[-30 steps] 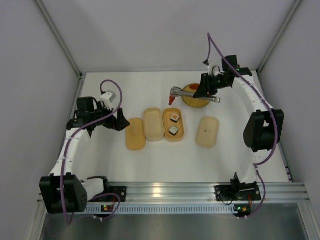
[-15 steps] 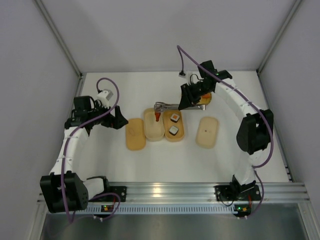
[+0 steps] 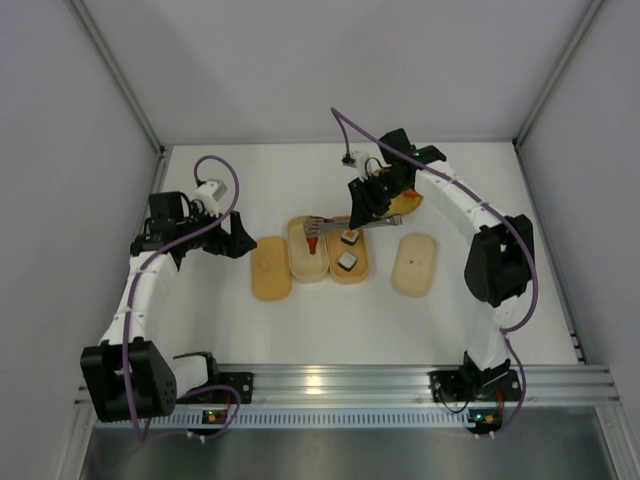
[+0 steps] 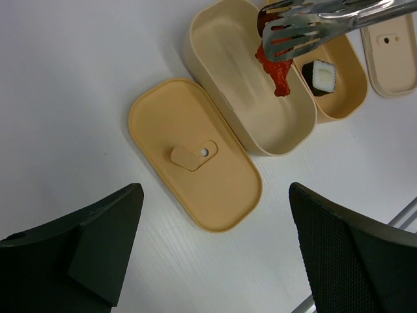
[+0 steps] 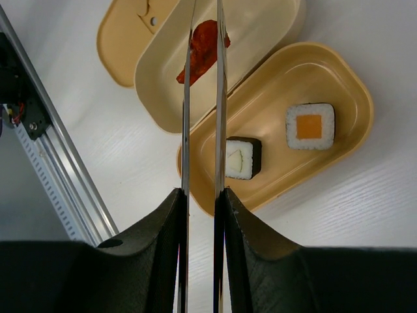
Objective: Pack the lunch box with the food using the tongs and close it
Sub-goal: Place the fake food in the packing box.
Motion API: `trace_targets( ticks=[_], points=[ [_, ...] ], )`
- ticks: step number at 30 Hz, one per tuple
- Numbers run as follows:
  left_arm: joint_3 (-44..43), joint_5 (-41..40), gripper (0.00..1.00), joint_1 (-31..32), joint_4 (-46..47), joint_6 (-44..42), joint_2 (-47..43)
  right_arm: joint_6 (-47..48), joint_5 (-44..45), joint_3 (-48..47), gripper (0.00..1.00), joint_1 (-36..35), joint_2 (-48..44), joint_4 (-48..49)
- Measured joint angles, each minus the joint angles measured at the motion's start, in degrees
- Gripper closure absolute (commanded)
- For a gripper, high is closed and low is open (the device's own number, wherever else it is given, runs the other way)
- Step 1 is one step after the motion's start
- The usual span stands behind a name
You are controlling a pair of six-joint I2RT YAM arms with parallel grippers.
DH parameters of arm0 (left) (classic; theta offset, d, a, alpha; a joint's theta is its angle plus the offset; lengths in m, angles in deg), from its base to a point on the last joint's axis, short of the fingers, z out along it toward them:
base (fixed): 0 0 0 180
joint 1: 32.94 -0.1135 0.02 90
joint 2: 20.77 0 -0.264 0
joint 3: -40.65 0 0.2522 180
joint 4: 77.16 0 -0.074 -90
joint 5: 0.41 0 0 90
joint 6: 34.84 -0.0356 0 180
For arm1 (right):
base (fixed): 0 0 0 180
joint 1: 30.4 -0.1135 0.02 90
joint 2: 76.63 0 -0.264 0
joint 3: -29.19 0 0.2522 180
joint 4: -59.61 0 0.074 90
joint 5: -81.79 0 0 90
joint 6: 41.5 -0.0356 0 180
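Note:
My right gripper [image 3: 358,212] [image 5: 201,202] is shut on the slim metal tongs [image 3: 335,221] [image 5: 219,98]. The tongs' tips pinch a red piece of food [image 3: 314,243] [image 5: 203,52] [image 4: 273,65], which hangs over the pale, empty lunch box tray [image 3: 307,262] [image 5: 260,32] [image 4: 241,98]. Two sushi rolls [image 5: 240,158] [image 5: 310,126] lie in the orange tray [image 3: 350,272] [image 5: 339,78] beside it. My left gripper [image 3: 240,240] [image 4: 215,254] stands open and empty, just left of the lid [image 3: 270,268] [image 4: 193,153].
A second lid [image 3: 414,264] lies right of the orange tray. The woven yellow plate [image 3: 408,202] sits behind, partly hidden by my right arm. White walls enclose the table on three sides; the metal rail [image 3: 340,382] runs along the near edge.
My right arm has swung left from the woven plate, carrying the tongs and the red piece to above the pale tray. The left arm has barely moved.

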Motion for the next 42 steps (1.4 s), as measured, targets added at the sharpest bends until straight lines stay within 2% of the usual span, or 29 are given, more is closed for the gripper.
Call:
trace_targets(
  ticks=[6,16,19,23,32,36,42],
  points=[
    [0.00,-0.04,0.02,0.00,0.02,-0.02,0.02,1.16,2.60,0.00,0.94,-0.39,2.08,0.17],
    [0.00,-0.04,0.02,-0.07,0.04,-0.20,0.37,2.19,5.07,-0.13,0.64,-0.94,2.73,0.52],
    [0.00,-0.04,0.02,-0.07,0.02,-0.17,0.37,2.05,5.05,-0.92,0.59,-1.01,2.73,0.35],
    [0.00,-0.04,0.02,-0.07,0.02,-0.17,0.35,1.70,4.98,-2.97,0.56,-1.03,2.56,0.48],
    [0.00,-0.04,0.02,-0.07,0.00,-0.17,-0.44,-0.46,4.92,-4.42,0.59,0.48,-1.27,0.76],
    [0.02,-0.02,0.02,-0.07,0.04,-0.17,-0.83,-2.64,4.74,-2.29,0.58,6.82,-6.21,1.86],
    [0.22,0.04,0.02,-0.07,0.48,-0.17,-0.92,-3.85,7.93,2.78,0.55,23.50,-12.81,2.47]
  ],
)
